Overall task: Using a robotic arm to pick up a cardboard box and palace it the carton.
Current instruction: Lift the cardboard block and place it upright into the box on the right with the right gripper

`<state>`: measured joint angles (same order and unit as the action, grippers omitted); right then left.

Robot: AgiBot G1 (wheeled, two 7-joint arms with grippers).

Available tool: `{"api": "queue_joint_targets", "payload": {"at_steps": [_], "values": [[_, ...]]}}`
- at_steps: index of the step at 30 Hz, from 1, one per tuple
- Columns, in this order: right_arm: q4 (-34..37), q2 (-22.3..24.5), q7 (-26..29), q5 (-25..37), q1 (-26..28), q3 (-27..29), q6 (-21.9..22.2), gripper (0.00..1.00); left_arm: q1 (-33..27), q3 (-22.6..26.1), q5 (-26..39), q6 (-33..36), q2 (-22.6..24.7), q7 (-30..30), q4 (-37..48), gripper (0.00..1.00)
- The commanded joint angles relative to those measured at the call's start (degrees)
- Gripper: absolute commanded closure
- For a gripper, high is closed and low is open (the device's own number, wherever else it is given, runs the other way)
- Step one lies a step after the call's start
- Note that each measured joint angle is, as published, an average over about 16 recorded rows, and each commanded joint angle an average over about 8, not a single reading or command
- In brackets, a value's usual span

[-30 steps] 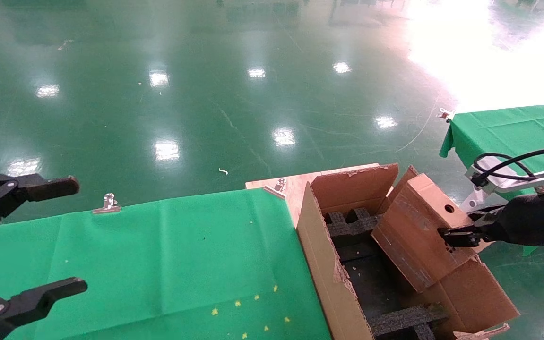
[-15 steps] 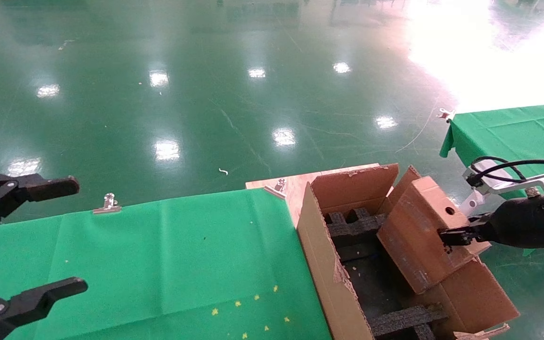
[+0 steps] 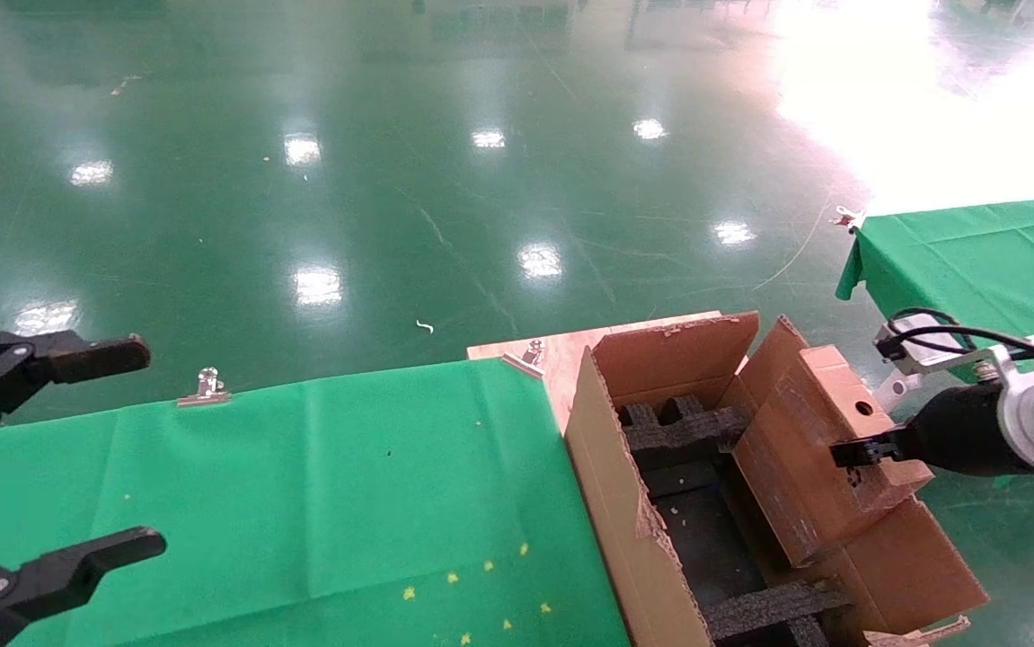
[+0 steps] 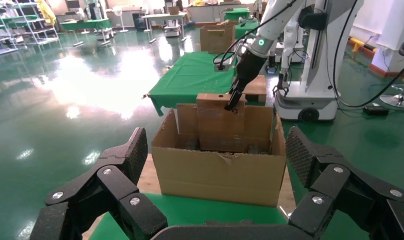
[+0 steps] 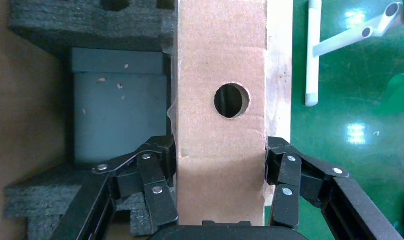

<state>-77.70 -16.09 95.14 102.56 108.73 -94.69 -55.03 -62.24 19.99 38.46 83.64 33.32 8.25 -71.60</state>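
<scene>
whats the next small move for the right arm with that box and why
Probably lower it a little more before letting go. The right gripper is shut on the cardboard box, whose lower end is inside the carton while the top end with the hole stands above the rim. The left gripper is parked open.

From your left wrist camera, the left gripper (image 4: 217,175) fills the foreground, its black fingers (image 4: 122,165) spread wide apart and holding nothing. Beyond them stands the big carton (image 4: 217,172) on a green-covered table (image 4: 200,212), flaps up. The small cardboard box (image 4: 221,122) stands upright inside it, top above the rim. The right gripper (image 4: 232,104) grips that box from above, below the white arm (image 4: 269,30) with its glowing ring.
</scene>
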Motion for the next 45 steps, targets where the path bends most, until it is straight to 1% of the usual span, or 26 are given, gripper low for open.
{"api": "queue_joint_targets", "payload": {"at_steps": [1,15,32,38,45], "values": [[0.0,-0.6,1.5,0.9,-0.4,-0.3,0.4,1.0,0.0,0.0,0.0,0.0,0.0,0.0,0.0,0.0],[0.2,-2.7,6.3,4.5,-5.0,-2.5,5.1,1.0,0.0,0.0,0.0,0.0,0.0,0.0,0.0,0.0],[1.9,-6.8,13.1,10.4,-11.4,-4.9,11.7,1.0,0.0,0.0,0.0,0.0,0.0,0.0,0.0,0.0],[3.8,-8.6,14.1,11.1,-13.3,-5.5,13.4,1.0,0.0,0.0,0.0,0.0,0.0,0.0,0.0,0.0],[7.1,-10.8,13.8,10.1,-15.5,-6.1,15.4,1.0,0.0,0.0,0.0,0.0,0.0,0.0,0.0,0.0]]}}
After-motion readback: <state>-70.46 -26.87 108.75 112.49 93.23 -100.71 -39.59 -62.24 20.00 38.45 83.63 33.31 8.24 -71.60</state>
